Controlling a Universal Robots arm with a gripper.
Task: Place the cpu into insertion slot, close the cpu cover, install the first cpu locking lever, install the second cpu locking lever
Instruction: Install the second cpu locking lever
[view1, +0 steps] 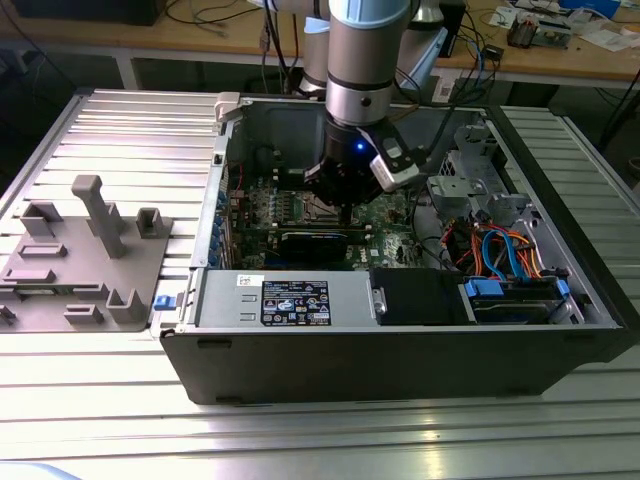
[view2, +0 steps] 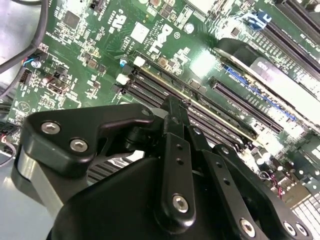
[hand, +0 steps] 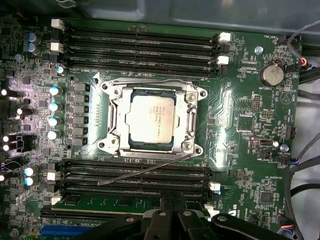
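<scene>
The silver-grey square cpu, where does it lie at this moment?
In the first wrist view the silver-grey square cpu lies in the pale-rimmed square insertion slot, under the thin silvery metal cpu cover, between two banks of long black memory slots.

You see the flat square silver-grey cpu (hand: 151, 122) seated in the pale-rimmed insertion slot (hand: 116, 142) | silvery metal-frame cpu cover (hand: 189, 121) lies closed around it | thin wire locking lever (hand: 145, 171) angled out, unlatched.

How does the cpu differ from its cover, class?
The cpu is a solid dull-grey square plate; the cover is an open silvery frame with a window. The cpu lies inside the window; the cover surrounds it and reaches out to screws at its corners. Both lie flat on the socket and are square.
</scene>
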